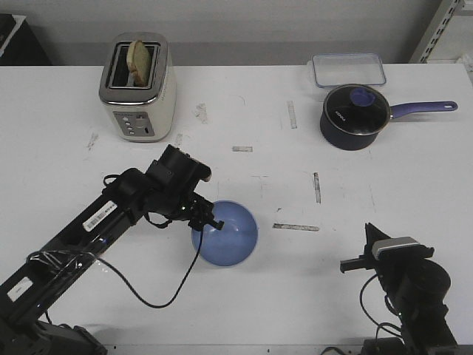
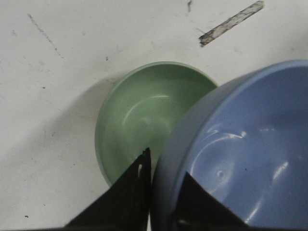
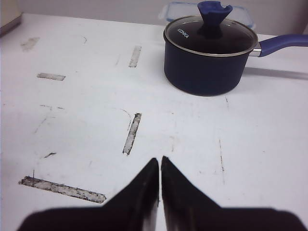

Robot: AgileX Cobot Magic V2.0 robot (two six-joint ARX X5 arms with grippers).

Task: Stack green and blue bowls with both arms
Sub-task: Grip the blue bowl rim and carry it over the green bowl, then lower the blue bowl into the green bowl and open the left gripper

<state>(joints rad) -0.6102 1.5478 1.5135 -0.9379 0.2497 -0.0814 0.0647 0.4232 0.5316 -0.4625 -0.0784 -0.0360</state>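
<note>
My left gripper (image 1: 211, 221) is shut on the left rim of the blue bowl (image 1: 226, 234), one finger inside and one outside. In the left wrist view the blue bowl (image 2: 240, 154) hangs partly over the pale green bowl (image 2: 144, 113), which sits upright on the white table, and the left gripper (image 2: 166, 163) pinches the blue wall. From the front the green bowl is hidden under the blue one. My right gripper (image 1: 367, 245) is held up at the front right, far from both bowls. Its fingers are shut on nothing, as the right wrist view of the gripper (image 3: 160, 159) shows.
A toaster (image 1: 138, 85) with a slice of bread stands at the back left. A dark lidded saucepan (image 1: 356, 115) with its blue handle pointing right and a clear container (image 1: 348, 70) sit at the back right. Worn tape strips (image 1: 295, 227) mark the table. A black cable (image 1: 159, 296) trails from the left arm.
</note>
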